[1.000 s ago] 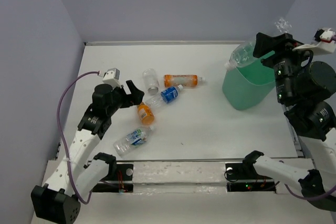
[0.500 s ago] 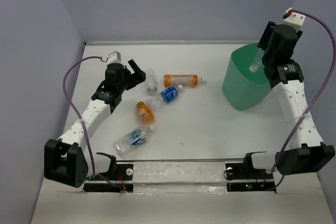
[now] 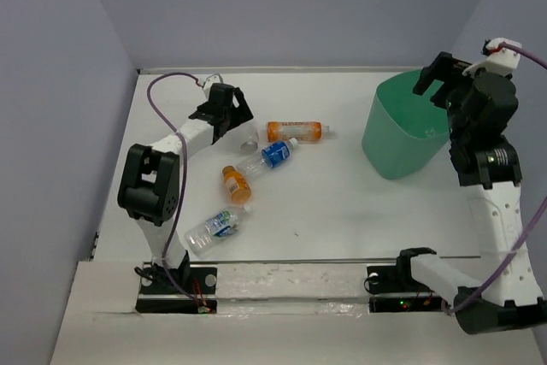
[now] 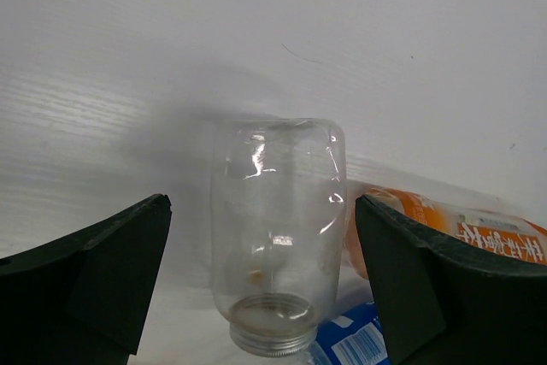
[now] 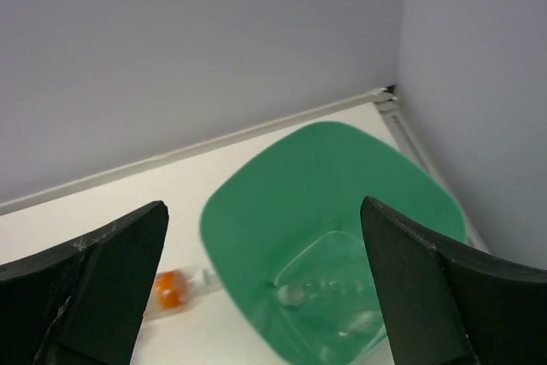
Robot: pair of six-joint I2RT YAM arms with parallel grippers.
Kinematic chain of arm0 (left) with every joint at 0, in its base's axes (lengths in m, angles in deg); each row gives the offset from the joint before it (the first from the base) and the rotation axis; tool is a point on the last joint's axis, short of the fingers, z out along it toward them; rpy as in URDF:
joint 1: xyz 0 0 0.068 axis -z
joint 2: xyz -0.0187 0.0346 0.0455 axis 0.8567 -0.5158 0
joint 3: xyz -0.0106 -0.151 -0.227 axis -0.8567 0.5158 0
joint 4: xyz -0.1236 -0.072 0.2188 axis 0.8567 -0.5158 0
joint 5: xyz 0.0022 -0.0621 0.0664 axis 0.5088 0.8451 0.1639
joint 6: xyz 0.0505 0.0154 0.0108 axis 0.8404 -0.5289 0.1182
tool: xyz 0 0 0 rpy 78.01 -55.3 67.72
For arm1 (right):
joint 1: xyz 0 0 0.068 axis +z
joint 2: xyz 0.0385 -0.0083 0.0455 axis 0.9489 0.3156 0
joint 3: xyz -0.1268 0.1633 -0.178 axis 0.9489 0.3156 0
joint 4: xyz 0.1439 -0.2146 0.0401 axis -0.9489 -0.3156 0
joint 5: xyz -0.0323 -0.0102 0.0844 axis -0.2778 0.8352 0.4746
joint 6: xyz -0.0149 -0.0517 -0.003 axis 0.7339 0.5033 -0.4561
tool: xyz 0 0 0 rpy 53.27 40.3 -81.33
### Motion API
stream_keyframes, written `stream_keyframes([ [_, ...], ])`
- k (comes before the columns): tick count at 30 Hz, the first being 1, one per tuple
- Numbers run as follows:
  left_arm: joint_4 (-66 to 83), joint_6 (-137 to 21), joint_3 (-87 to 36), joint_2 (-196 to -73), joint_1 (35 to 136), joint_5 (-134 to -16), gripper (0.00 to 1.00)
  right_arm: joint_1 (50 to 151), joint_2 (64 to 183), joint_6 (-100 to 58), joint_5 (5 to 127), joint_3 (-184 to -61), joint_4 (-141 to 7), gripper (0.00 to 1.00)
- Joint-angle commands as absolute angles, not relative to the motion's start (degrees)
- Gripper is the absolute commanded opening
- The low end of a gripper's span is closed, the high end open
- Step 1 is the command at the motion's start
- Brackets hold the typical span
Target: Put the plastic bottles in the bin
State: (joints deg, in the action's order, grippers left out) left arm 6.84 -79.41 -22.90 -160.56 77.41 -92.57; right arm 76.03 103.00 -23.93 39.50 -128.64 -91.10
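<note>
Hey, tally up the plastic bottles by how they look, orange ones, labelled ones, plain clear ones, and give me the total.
Orange-tinted bottles: 2
Clear bottle with a blue label: 1
Clear bottle with a green-blue label: 1
Plain clear bottles: 2, one on the table, one inside the bin
Total: 6 bottles
</note>
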Motion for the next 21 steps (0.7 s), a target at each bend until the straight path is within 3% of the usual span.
stream_keyframes([
  [1,6.7,-77.9,-27.7,-164.1,77.7,-90.9,0.99,76.3,96.2,-30.5,62.4,-123.2,-90.5,0.99],
  [5,6.7,-78.6,-27.7,-166.6,77.8,-89.1,0.99,81.1,92.2,-34.2,71.3,-114.4,-86.9,1.00],
  [12,7.2,-80.1,-27.2,-169.6,78.0,-88.6,0.98,96.6,93.1,-34.3,66.8,-108.6,-84.2,1.00],
  [15,8.6,-80.6,-27.1,-170.6,78.1,-88.6,0.85,104.1,94.3,-34.2,64.6,-106.7,-82.5,1.00],
  [16,8.8,-80.7,-27.1,-170.6,78.0,-88.8,0.85,105.9,94.8,-34.1,64.6,-106.4,-82.2,0.99],
  [17,9.3,-80.7,-27.1,-170.6,78.0,-89.4,0.73,107.5,95.3,-33.7,63.4,-106.0,-81.8,0.99],
  [19,10.3,-80.4,-27.2,-169.8,77.8,-90.4,0.64,111.7,97.1,-32.6,63.2,-105.4,-80.7,0.97],
  [21,10.8,-80.2,-27.6,-168.5,77.2,-90.6,0.60,113.9,99.5,-30.9,63.9,-105.5,-80.8,0.95],
])
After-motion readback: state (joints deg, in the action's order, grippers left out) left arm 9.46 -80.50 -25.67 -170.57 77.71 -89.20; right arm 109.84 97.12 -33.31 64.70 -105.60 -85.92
